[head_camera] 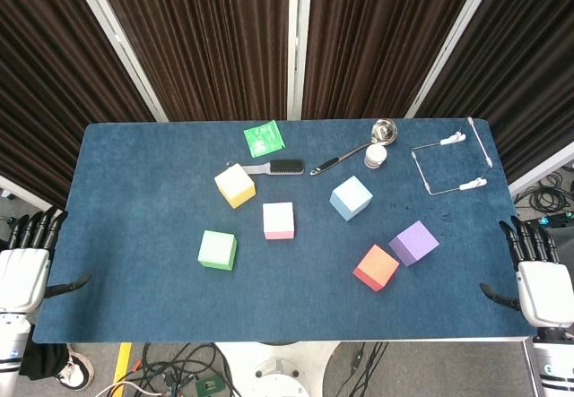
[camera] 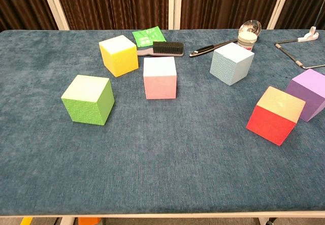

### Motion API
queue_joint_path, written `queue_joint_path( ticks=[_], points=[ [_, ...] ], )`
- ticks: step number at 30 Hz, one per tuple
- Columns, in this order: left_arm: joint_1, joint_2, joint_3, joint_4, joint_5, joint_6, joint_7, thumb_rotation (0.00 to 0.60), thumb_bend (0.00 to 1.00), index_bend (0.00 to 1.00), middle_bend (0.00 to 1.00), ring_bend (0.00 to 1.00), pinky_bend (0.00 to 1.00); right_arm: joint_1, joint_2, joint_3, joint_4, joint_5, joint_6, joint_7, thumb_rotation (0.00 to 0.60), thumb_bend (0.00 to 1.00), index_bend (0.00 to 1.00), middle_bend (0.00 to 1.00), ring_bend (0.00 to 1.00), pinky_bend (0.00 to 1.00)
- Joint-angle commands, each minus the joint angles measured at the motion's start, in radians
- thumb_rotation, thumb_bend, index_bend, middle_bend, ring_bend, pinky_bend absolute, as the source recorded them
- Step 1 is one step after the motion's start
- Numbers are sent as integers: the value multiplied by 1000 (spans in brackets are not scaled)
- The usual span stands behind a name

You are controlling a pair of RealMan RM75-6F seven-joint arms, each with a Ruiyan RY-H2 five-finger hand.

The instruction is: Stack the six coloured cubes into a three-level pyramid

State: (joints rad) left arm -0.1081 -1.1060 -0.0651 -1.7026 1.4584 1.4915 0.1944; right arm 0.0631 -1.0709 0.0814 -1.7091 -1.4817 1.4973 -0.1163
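Six coloured cubes are seen scattered singly, none stacked, on a blue-covered worktop (head_camera: pixel 134 191). In the head view, the pink cube (head_camera: pixel 279 220) lies near the centre, with the yellow cube (head_camera: pixel 234 185) at its 10 o'clock, the green cube (head_camera: pixel 217 250) at its 8 o'clock and the light blue cube (head_camera: pixel 351 198) at its 2 o'clock. The red cube (head_camera: pixel 376 266) and the purple cube (head_camera: pixel 413 242) sit just beside each other at 4 o'clock; whether they touch cannot be made out, and in the chest view the purple cube is cut off by the frame edge. Toward 12 o'clock lie a green packet (head_camera: pixel 263 137), a black brush (head_camera: pixel 273 168), a ladle (head_camera: pixel 359 149) beside a small white jar (head_camera: pixel 376 156), and a wire frame (head_camera: pixel 448 166). The left robot hand (head_camera: pixel 25 267) is held off the 8 o'clock corner and the right robot hand (head_camera: pixel 538 276) off the 4 o'clock corner, both empty with fingers apart; both are partly cropped and are missing from the chest view.
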Motion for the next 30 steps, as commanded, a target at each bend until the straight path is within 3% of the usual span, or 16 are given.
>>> queue_joint_path(
  ticks=[1,30],
  points=[
    [-1,2,-2,-2,-1,-1,0,447,0,8,0,0,0,0,1,1,-1,0,0,0,600,27,0,0,0,0],
    [-16,-10,3,-6,18,-15,4,448,0,8,0,0,0,12,2,3,-9,9,-15,6,600,27,0,0,0,0]
  ],
)
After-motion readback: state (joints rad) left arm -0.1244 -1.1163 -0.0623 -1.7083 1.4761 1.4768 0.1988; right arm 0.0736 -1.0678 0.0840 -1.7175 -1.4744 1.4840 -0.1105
